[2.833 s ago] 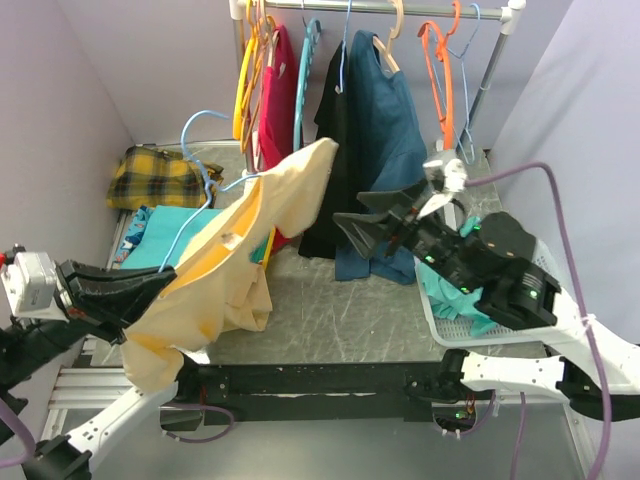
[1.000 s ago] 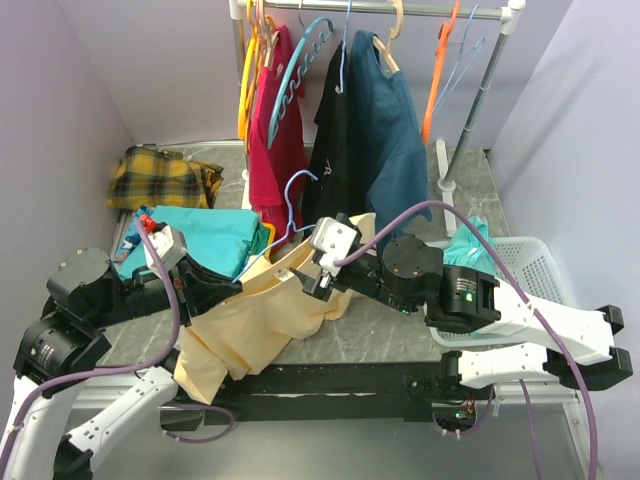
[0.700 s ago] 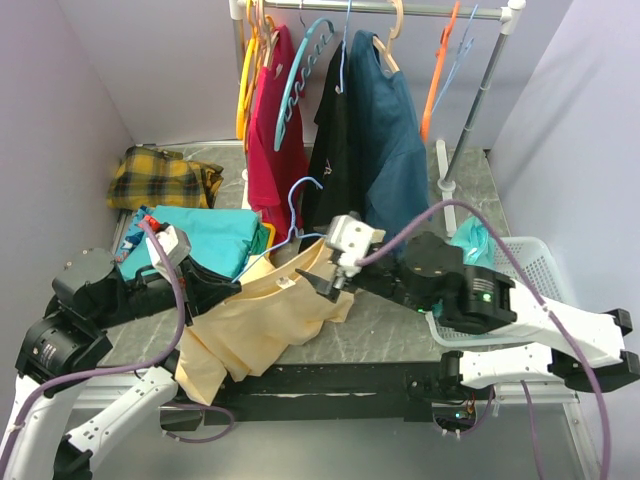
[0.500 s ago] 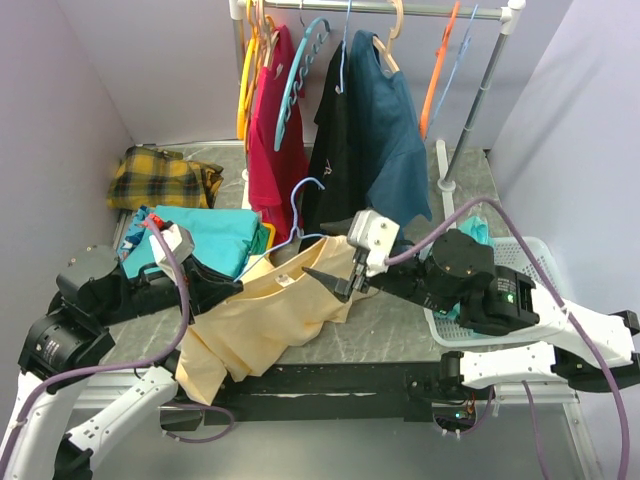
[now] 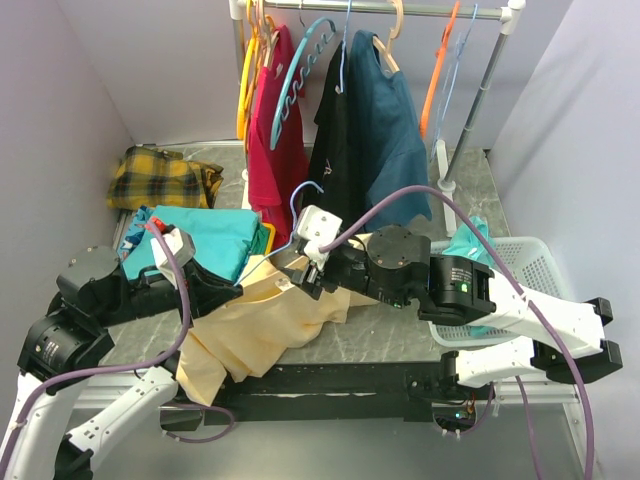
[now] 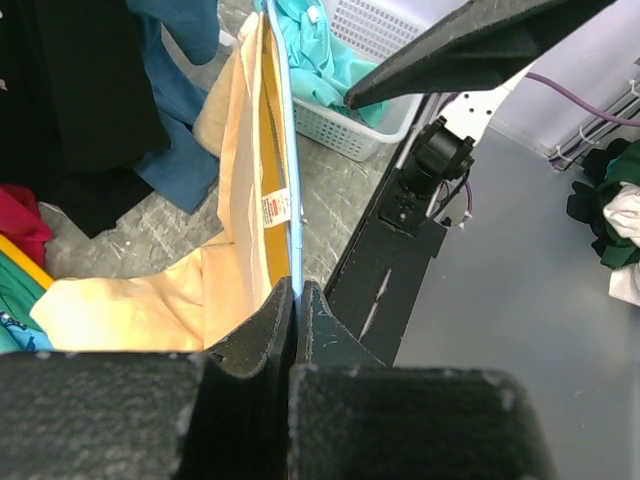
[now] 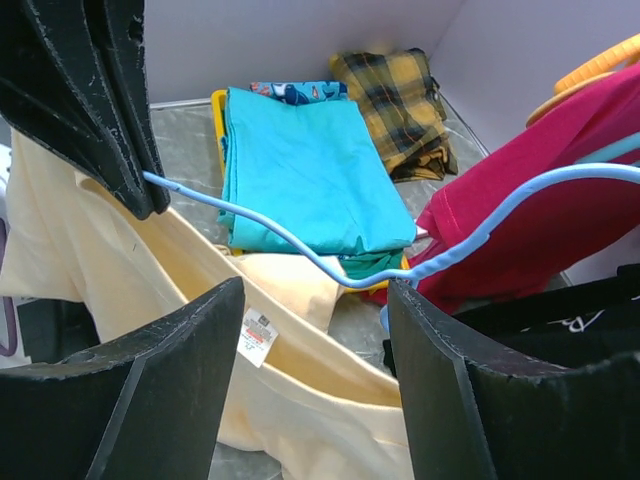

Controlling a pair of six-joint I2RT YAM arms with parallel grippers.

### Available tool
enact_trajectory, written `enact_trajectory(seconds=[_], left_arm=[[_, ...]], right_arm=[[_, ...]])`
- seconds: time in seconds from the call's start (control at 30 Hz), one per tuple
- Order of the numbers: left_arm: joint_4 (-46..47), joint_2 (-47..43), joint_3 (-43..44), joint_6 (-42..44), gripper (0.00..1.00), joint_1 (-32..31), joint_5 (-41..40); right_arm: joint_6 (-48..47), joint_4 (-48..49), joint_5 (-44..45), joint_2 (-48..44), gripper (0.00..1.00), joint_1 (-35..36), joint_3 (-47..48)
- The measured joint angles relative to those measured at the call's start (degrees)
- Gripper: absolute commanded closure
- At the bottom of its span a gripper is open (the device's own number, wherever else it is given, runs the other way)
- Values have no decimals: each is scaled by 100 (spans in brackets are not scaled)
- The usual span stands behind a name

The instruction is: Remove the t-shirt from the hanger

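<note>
A grey marbled surface (image 5: 385, 325) sits between lilac walls (image 5: 150, 70), with a clothes rail (image 5: 400, 9) at the back and a white basket (image 5: 545, 265) to the right. The cream t-shirt (image 5: 255, 325) lies crumpled near the front edge on the blue hanger (image 7: 290, 245), one of whose shoulders is out of the cloth. The left tool (image 6: 296, 300) is pinched tight on the hanger wire. The right tool (image 7: 315, 290) has its jaws apart, straddling the collar, seemingly without touching it. A small label (image 7: 258, 333) shows at the neck.

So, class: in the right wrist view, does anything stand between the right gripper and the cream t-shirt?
Nothing visible does. The t-shirt lies straight ahead of the right gripper, whose jaws stand open; the blue hanger runs beyond its collar, pinched by the left gripper.
</note>
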Motion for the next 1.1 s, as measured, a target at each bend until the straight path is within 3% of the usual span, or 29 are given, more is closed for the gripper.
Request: enact_trajectory(seconds=[0.47, 0.67, 0.77, 0.87, 0.97, 1.0, 1.03, 1.1], left_arm=[[-61, -107, 0, 59, 99, -7, 166], [-52, -120, 0, 55, 99, -7, 262], [-15, -136, 0, 52, 99, -7, 258], [63, -144, 0, 33, 99, -4, 190], [63, -118, 31, -20, 93, 7, 50], [46, -103, 39, -39, 87, 4, -11], [42, -90, 44, -48, 71, 4, -63], [96, -42, 63, -83, 66, 4, -223]], right_arm=[[-50, 192, 999, -369, 37, 4, -800], [-223, 481, 1147, -385, 54, -9, -820], [-306, 649, 1051, -348, 72, -15, -820], [-439, 730, 916, -258, 99, -15, -820], [-704, 531, 844, -201, 100, -9, -837], [-763, 505, 852, -203, 100, -9, -866], [-796, 514, 876, -212, 100, -9, -892], [-833, 505, 955, -251, 100, -11, -962]])
